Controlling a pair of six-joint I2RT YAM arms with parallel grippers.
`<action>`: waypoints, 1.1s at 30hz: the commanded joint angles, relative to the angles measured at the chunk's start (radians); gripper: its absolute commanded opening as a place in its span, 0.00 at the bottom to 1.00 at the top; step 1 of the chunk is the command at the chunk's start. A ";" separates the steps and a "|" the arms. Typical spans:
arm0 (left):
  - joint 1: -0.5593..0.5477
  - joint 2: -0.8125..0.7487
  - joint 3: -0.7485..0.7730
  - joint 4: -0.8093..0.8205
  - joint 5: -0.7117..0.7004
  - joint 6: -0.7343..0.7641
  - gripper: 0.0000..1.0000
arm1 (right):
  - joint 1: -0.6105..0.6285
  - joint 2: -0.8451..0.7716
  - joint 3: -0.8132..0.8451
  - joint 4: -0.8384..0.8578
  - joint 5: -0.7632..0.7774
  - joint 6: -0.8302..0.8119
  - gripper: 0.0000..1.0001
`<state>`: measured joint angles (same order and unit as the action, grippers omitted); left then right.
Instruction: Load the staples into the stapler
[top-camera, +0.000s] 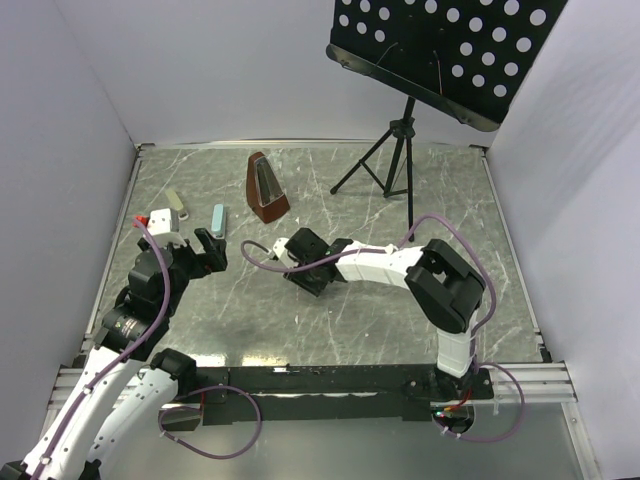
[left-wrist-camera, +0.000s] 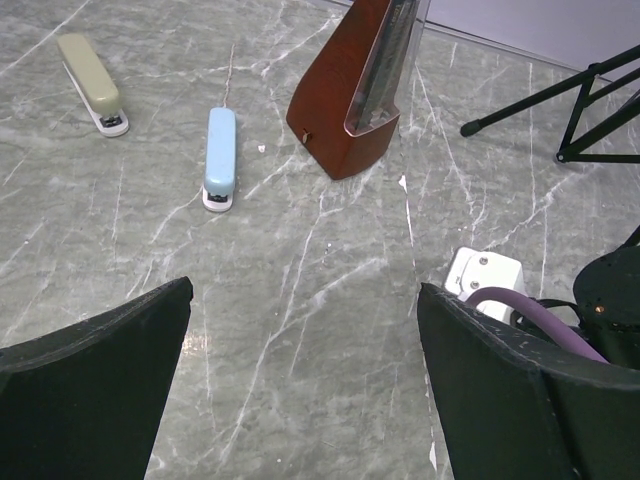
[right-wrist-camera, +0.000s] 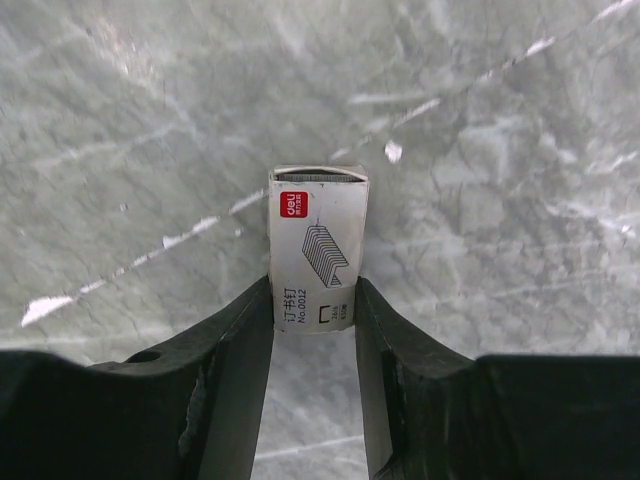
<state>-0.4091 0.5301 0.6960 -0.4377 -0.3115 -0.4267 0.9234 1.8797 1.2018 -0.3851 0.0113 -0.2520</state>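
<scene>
- Grey marble-look table (top-camera: 330, 320) with plain white walls around it, and a brown metronome (top-camera: 267, 188) standing toward the back that we'll use as our reference.
- Staple box (right-wrist-camera: 315, 250): small white carton with a red logo and a drawing of staples. It sits in front of the metronome, a bit to its right, on the arms' side.
- The box's far end looks open, with a grey strip showing inside. We can't make out single staples.
- Right gripper (right-wrist-camera: 313, 295) is closed partway onto the near end of the box, with one finger pressed against each long side. The box looks flat on the table, but we honestly can't tell if it's lifted at all.
- Left gripper (left-wrist-camera: 305, 292) has its jaws spread wide with nothing between them. It hangs over bare table, in front of the metronome and to its left.
- Blue stapler (left-wrist-camera: 220, 158) lies closed on the table just left of the metronome, apart from it.
- Tan stapler (left-wrist-camera: 92, 84) lies further left of the metronome, past the blue one, also closed and not touching it.
- Neither stapler is touched by a gripper.
- Black music stand (top-camera: 440, 50) is behind the metronome and to its right, with its tripod feet on the table and its perforated desk up high.
</scene>
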 joint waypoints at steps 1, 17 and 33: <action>0.003 0.005 0.019 0.024 0.014 0.016 1.00 | 0.008 -0.042 -0.047 -0.084 0.027 0.003 0.43; 0.003 0.004 0.017 0.021 0.014 0.014 0.99 | 0.006 -0.037 -0.051 -0.080 0.108 0.026 0.60; 0.004 0.005 0.011 0.028 0.034 0.008 1.00 | -0.058 -0.071 -0.076 -0.058 0.156 0.057 0.60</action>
<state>-0.4091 0.5339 0.6960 -0.4339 -0.3019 -0.4271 0.8852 1.8351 1.1530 -0.4065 0.1257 -0.2043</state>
